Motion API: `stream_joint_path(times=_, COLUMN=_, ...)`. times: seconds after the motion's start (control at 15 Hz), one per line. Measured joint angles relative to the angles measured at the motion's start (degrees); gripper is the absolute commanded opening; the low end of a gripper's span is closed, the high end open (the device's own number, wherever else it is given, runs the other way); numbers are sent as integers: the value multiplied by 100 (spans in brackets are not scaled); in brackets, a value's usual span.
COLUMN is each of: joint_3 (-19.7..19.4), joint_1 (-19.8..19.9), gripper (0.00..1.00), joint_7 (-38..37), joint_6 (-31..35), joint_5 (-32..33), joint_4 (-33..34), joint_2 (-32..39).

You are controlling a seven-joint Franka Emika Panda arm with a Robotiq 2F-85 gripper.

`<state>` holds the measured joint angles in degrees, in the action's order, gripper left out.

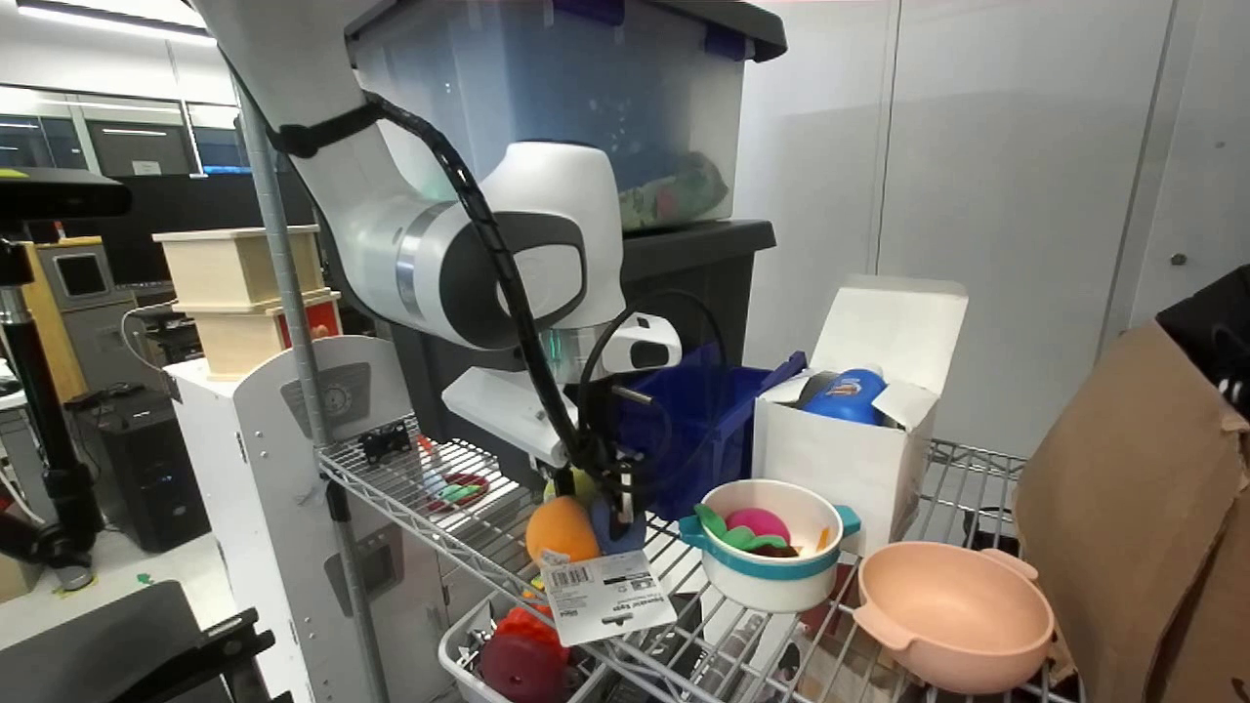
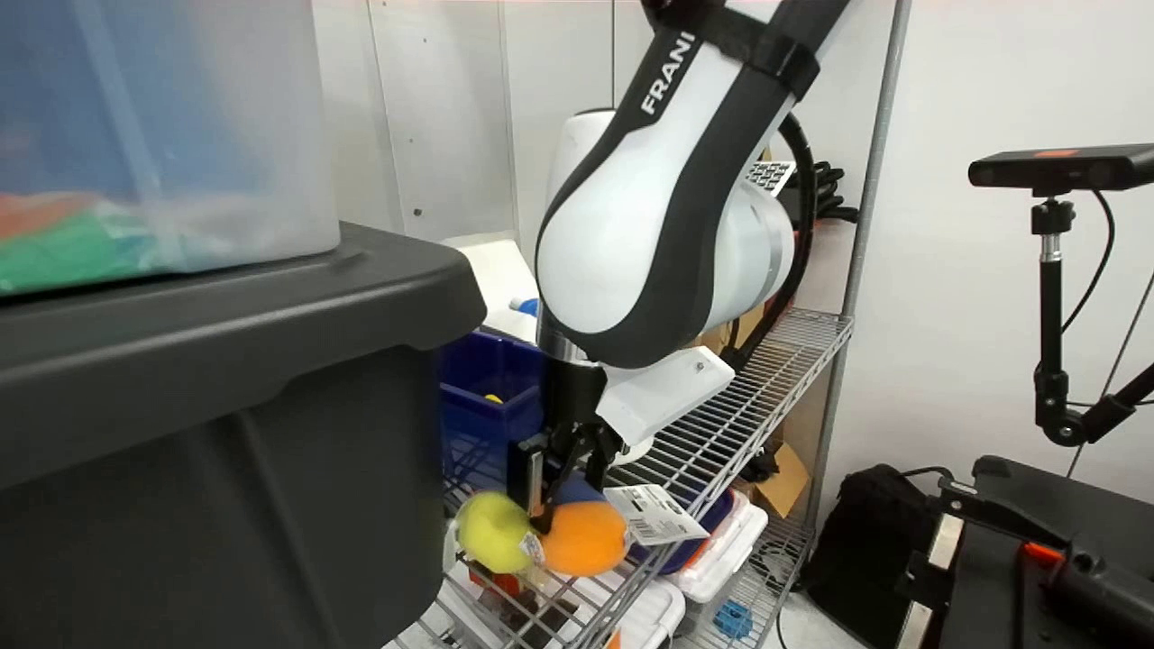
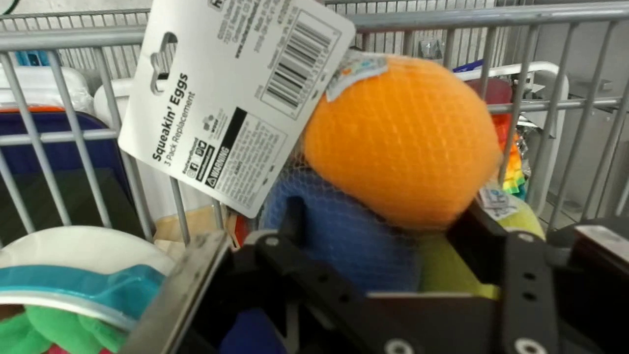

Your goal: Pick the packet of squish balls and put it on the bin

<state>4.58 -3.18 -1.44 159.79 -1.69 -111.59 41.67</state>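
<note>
The packet of squish balls [image 1: 562, 530] holds an orange, a blue and a yellow-green ball in netting, with a white printed card. It shows in both exterior views [image 2: 584, 539] and fills the middle of the wrist view [image 3: 398, 142]. My gripper [image 1: 596, 503] points down into the packet, its fingers [image 3: 383, 214] partly closed with the blue ball between them. In an exterior view the fingertips [image 2: 570, 503] sit between and behind the balls. I cannot tell if the packet touches the shelf. The blue bin [image 1: 713, 444] stands just behind the gripper; a small yellow thing shows inside it [image 2: 491, 424].
A large dark grey tote [image 2: 225, 505] stands close beside the packet. A white box [image 1: 840, 469] with a blue bottle, a white-teal bowl [image 1: 771, 584] with toys and a peach bowl [image 1: 957, 615] stand on the wire shelf [image 1: 459, 537]. The card overlaps the shelf's edge.
</note>
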Motion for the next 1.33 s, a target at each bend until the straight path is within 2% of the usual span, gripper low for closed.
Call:
stream_joint_path(times=0.33, joint_3=-49, joint_1=2, gripper=9, joint_7=-31, joint_6=204, joint_5=-4, joint_4=25, joint_2=-10)
stream_joint_path(times=0.47, joint_3=-74, joint_1=3, gripper=1, joint_7=-54, joint_6=226, joint_5=-5, joint_4=25, joint_2=-20)
stream_joint_path(times=0.93, joint_3=-119, joint_1=85, gripper=2, joint_7=-90, joint_6=230, joint_5=-9, joint_4=-188, joint_2=-263)
stream_joint_path(times=1.33, joint_3=-105, joint_1=247, gripper=2, joint_7=-83, joint_6=231, joint_5=-33, joint_4=-912, joint_2=-1133)
